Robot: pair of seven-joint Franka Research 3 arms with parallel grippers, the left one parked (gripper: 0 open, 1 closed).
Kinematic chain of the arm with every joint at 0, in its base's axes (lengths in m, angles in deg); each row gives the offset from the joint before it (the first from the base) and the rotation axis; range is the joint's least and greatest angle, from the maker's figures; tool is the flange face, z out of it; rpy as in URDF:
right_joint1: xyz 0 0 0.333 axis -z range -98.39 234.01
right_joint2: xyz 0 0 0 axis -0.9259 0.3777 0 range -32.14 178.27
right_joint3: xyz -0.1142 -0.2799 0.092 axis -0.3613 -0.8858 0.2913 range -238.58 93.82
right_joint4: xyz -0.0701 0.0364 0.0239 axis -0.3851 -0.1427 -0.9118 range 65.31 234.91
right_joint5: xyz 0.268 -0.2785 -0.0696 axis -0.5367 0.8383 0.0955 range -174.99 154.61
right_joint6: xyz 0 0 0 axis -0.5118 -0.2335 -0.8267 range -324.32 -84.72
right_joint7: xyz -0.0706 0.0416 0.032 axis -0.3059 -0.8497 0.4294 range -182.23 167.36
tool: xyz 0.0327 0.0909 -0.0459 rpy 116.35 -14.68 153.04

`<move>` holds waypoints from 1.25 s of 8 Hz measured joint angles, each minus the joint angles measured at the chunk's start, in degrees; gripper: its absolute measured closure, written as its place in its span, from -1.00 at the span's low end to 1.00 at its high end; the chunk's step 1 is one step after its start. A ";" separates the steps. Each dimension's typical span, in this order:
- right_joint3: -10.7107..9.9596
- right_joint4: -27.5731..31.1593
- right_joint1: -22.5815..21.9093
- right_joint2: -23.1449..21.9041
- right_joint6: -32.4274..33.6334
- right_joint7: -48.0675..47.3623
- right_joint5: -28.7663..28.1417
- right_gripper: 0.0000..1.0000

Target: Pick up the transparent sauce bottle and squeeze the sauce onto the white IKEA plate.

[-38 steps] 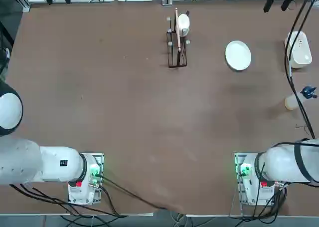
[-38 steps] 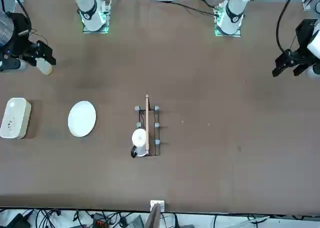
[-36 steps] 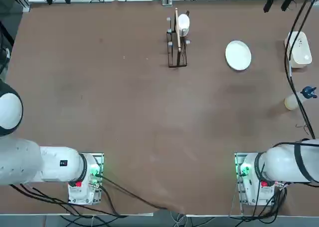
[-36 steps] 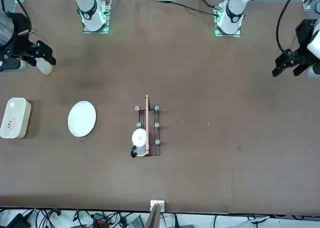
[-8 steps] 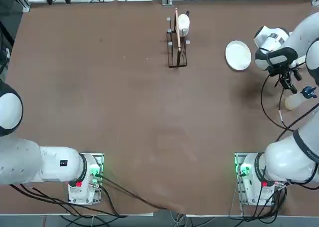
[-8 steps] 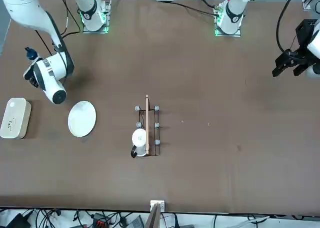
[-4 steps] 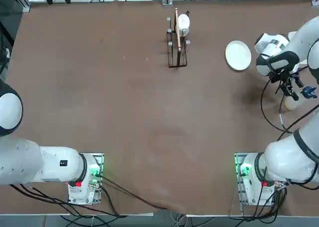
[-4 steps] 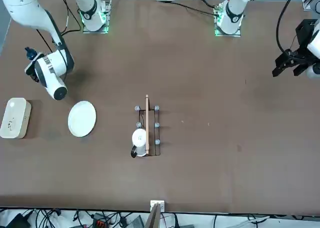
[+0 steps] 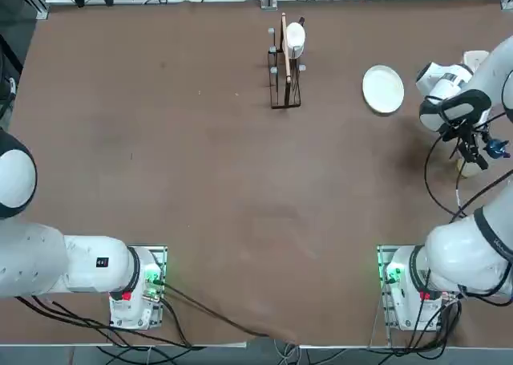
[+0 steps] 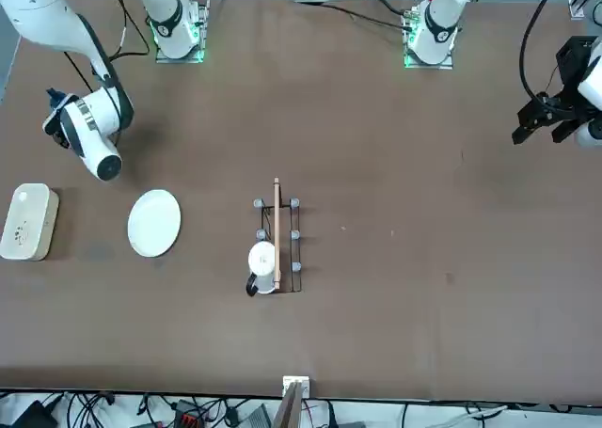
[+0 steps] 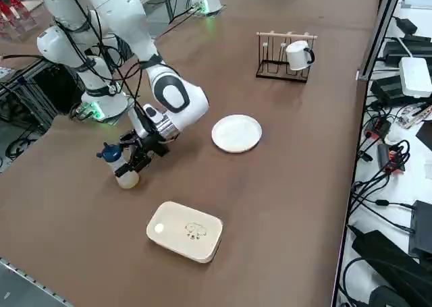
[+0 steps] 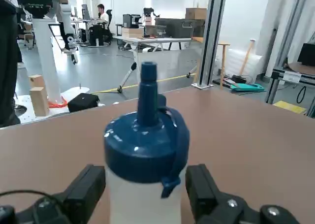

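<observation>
Sauce bottle (image 12: pixel 142 160) stands upright, nozzle up, between open claw (image 12: pixel 145 189).

- In your overhead view the right arm's wrist covers most of the transparent sauce bottle (image 9: pixel 496 148); only its blue cap and pale base show.
- The wrist view cuts off the bottle's lower body.
- The right gripper (image 12: pixel 145 187) fingertips (image 12: pixel 88 184) are partly cropped there.
</observation>
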 joint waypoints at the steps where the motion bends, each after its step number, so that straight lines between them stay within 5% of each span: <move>1: 0.00 0.73 0.42 0.00 -0.12 -0.35 0.42 -0.97; 4: 0.00 1.47 0.98 -0.01 -0.45 -2.11 2.87 -0.63; 5: 0.05 1.47 0.98 -0.01 -0.78 -2.22 3.73 -0.30; 10: 0.83 -0.55 -4.62 -1.11 1.25 -0.86 5.05 -0.03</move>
